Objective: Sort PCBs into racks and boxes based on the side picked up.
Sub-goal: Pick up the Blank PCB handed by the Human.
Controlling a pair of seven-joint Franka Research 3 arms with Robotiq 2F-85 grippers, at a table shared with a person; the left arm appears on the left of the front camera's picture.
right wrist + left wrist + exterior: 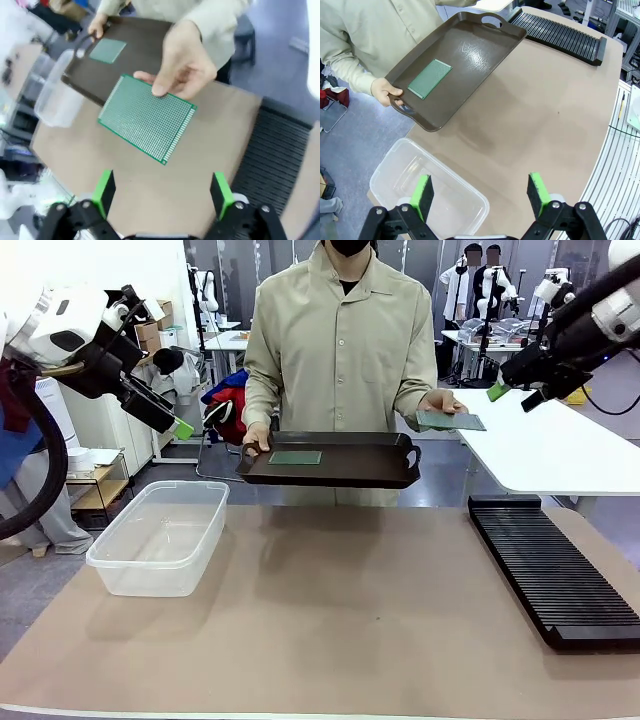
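Two green PCBs are up off the table. The first PCB (295,457) lies flat on the dark brown serving tray (375,468), toward the handle that one hand (257,439) of the person grips. The tray is held level over the table's far edge. The second PCB (146,118), a perforated board covered in rows of fine holes, is pinched at one edge by the person's other hand (187,62) and held out flat toward the robot's right arm. The right gripper (162,192) hangs close to that board, a little above it and not touching, with its green-padded fingers spread wide and nothing between them. The left gripper (480,190) is also spread wide and empty, raised in the air by the clear plastic box (112,562). The box stands lidless on the left part of the tan table (350,630). The long black slotted rack (560,585) lies along the table's right side, well apart from the box.
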